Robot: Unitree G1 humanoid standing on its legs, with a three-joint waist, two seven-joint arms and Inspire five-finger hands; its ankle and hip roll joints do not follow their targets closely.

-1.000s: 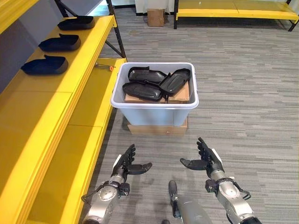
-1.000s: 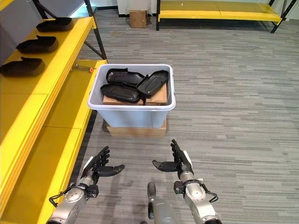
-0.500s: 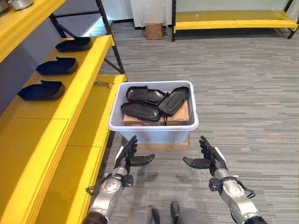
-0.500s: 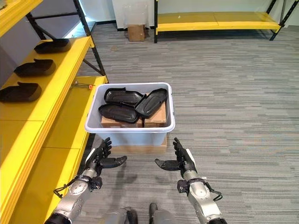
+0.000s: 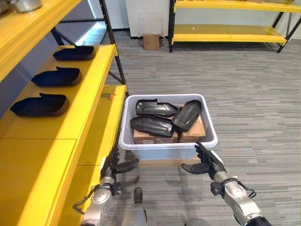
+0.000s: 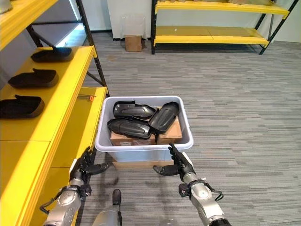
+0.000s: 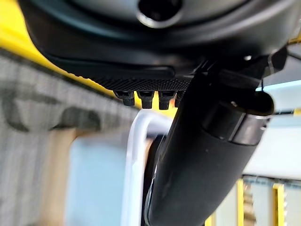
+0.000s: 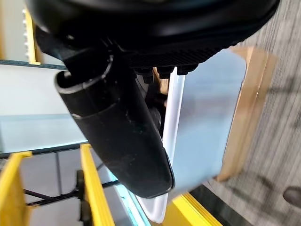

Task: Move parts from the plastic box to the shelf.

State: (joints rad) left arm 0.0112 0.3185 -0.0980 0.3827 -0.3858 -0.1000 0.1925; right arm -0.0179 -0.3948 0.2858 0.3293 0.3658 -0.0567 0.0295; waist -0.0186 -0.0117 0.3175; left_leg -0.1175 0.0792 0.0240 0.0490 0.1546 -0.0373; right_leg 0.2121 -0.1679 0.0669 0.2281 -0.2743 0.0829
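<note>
Now much nearer than a second ago: pale grey plastic box (image 5: 168,141) of black moulded plastic parts (image 5: 155,126), on brown cardboard boxes. Left hand (image 5: 114,165) and right hand (image 5: 205,162) spread, empty, just short of its front wall; grasp not begun. Three black parts (image 5: 40,104) already on yellow shelf (image 5: 84,110). From the eye views, the contents; from the wrist views, the box rim close past each thumb.
</note>
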